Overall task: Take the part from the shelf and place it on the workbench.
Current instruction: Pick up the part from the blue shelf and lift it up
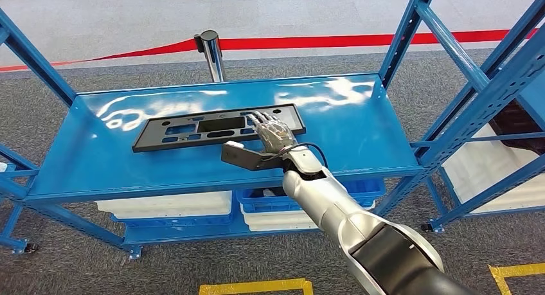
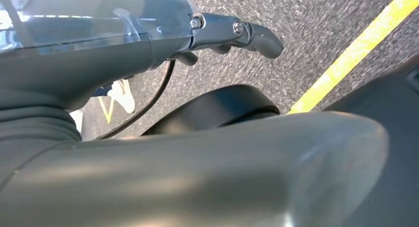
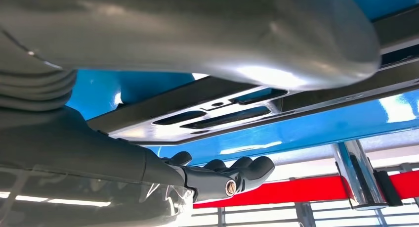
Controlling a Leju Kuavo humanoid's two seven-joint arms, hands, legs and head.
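The long black part (image 1: 215, 126) lies flat on the blue shelf (image 1: 360, 134), its long axis running left to right, the left end slightly nearer me. My right hand (image 1: 275, 131) hovers above its right portion, fingers (image 1: 263, 119) spread flat, pointing away. My left hand (image 2: 232, 34) hangs over grey floor (image 2: 316, 24), fingers extended, holding nothing.

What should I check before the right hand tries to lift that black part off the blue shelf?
1. Right hand over the black part: ok, its fingers hover above the part's right portion.
2. Grip closed on the part: not ok, fingers are spread above it and nothing is pinched.
3. Part lying flat on the blue shelf: ok.
4. Shelf around the part free of other things: ok.
5. Left hand out of the way: ok, it hangs over the floor.
6. Workbench location: cannot tell.
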